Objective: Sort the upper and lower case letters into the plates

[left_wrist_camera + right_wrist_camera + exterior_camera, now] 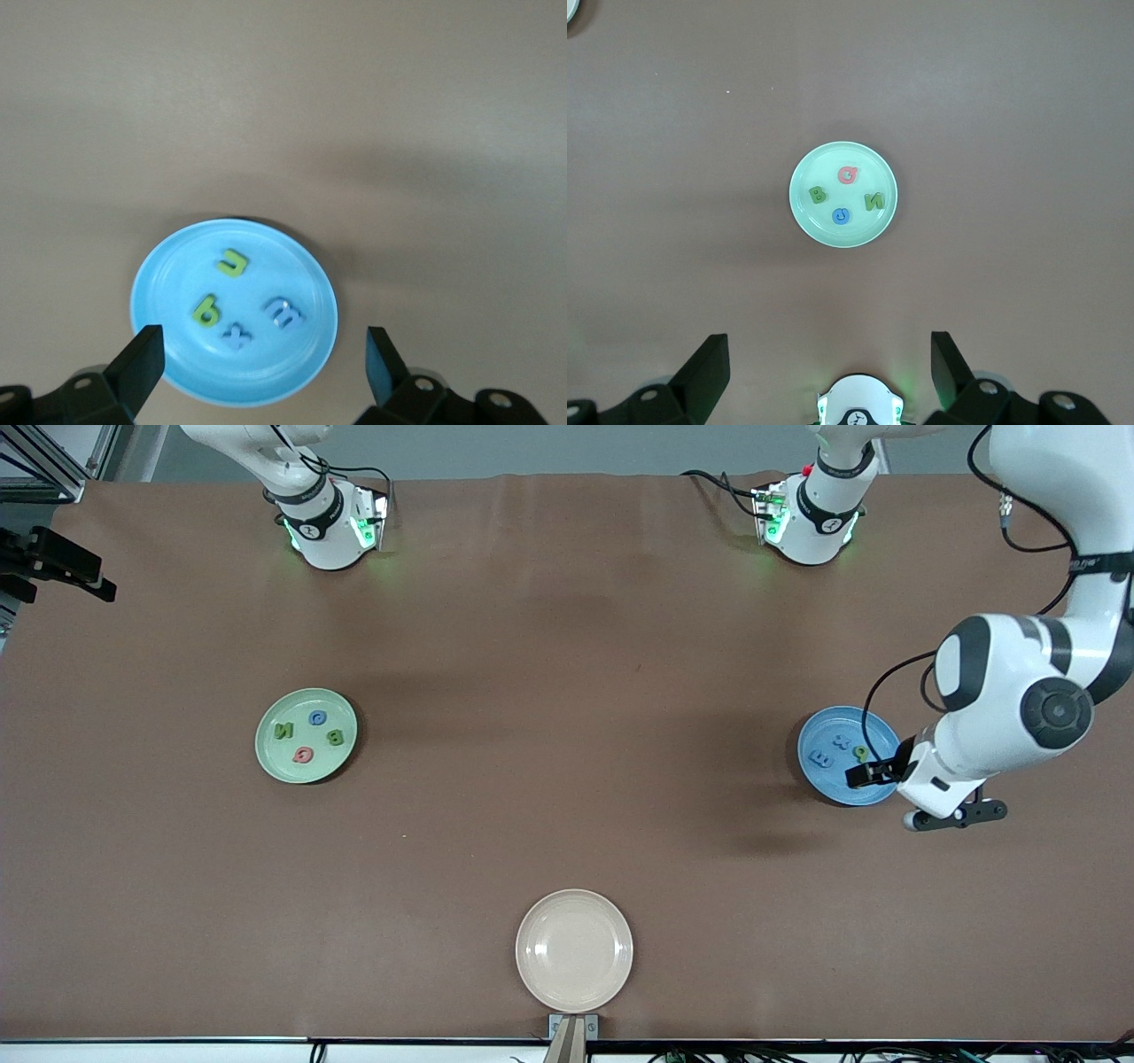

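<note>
The pale green plate [306,736] sits toward the right arm's end of the counter [549,691] and holds four capitals — green N [283,731], blue C [317,717], green B [335,737] and the red O-like letter [303,755]. The blue plate [819,735], toward the left arm's end, holds blue m [283,312], blue x [235,336], green p [206,311] and green u [232,262]. The left gripper [264,356] hangs over this plate, fingers apart and empty. The right gripper [830,369] is high up, well away from the green plate — fingers apart, empty. A cream plate [574,950] lies nearest the front camera.
</note>
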